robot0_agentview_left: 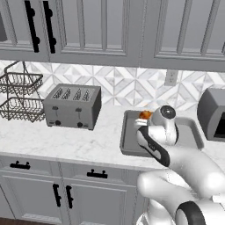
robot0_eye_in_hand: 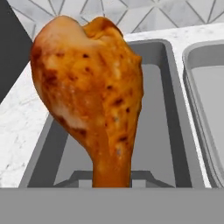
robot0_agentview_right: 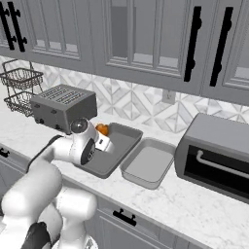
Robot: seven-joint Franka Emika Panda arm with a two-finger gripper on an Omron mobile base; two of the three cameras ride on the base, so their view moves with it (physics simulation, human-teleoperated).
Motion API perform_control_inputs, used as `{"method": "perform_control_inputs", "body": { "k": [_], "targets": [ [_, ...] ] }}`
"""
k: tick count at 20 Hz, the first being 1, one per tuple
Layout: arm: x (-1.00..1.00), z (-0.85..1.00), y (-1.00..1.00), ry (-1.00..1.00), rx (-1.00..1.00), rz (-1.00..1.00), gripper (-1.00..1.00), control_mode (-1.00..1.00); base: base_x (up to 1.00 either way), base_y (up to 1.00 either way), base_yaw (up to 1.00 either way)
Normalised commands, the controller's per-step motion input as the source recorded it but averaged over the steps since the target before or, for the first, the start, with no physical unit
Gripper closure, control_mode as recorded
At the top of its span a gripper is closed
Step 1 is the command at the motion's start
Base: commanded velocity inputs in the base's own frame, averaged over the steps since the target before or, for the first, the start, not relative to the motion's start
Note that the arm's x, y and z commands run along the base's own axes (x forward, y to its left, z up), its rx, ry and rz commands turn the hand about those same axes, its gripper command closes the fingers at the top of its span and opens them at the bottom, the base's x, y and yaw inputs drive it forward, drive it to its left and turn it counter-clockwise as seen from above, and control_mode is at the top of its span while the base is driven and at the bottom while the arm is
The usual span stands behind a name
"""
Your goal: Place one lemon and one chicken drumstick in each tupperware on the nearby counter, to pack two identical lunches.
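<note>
My gripper [robot0_eye_in_hand: 111, 178] is shut on the thin end of a browned chicken drumstick [robot0_eye_in_hand: 92, 96], which hangs over the left tupperware [robot0_eye_in_hand: 157, 109]. From the base views the drumstick [robot0_agentview_left: 145, 115] [robot0_agentview_right: 102, 129] pokes out past the white hand, above the back left corner of that grey tray [robot0_agentview_left: 127, 140] [robot0_agentview_right: 121, 141]. The second tupperware [robot0_agentview_right: 148, 165] [robot0_eye_in_hand: 210, 100] lies right beside it, bare inside; the arm partly covers it [robot0_agentview_left: 193, 134] in the left base view. Both trays rest on the white marble counter [robot0_agentview_left: 66, 140] [robot0_agentview_right: 194, 204]. The lemon is out of view.
A silver four-slot toaster [robot0_agentview_left: 72, 105] [robot0_agentview_right: 63, 104] stands left of the trays. Further left is a two-tier wire basket [robot0_agentview_left: 19, 96] [robot0_agentview_right: 19, 87]. A grey toaster oven [robot0_agentview_left: 213, 114] [robot0_agentview_right: 219, 151] sits to the right. Wall cabinets hang overhead.
</note>
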Motion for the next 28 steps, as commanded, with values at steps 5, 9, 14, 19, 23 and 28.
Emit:
{"method": "perform_control_inputs", "body": {
  "k": [5, 9, 14, 19, 23, 28],
  "targets": [
    [0.56, -0.26, 0.0, 0.13, 0.02, -0.03, 1.0, -1.0, 0.0, 0.0, 0.0],
    [0.41, -0.33, 0.03, 0.08, 0.0, -0.08, 1.0, -1.0, 0.0, 0.0, 0.0],
    [0.26, -0.53, 0.0, 0.0, 0.0, -0.07, 1.0, -1.0, 0.0, 0.0, 0.0],
    [0.4, -0.46, 0.07, 0.0, 0.0, -0.09, -1.0, -1.0, 0.0, 0.0, 0.0],
    [0.41, -0.04, 0.2, 0.03, 0.0, -0.1, -1.0, -1.0, 0.0, 0.0, 0.0],
    [0.17, 0.04, 0.06, 0.01, 0.0, -0.1, -1.0, -1.0, 0.0, 0.0, 0.0]
  ]
}}
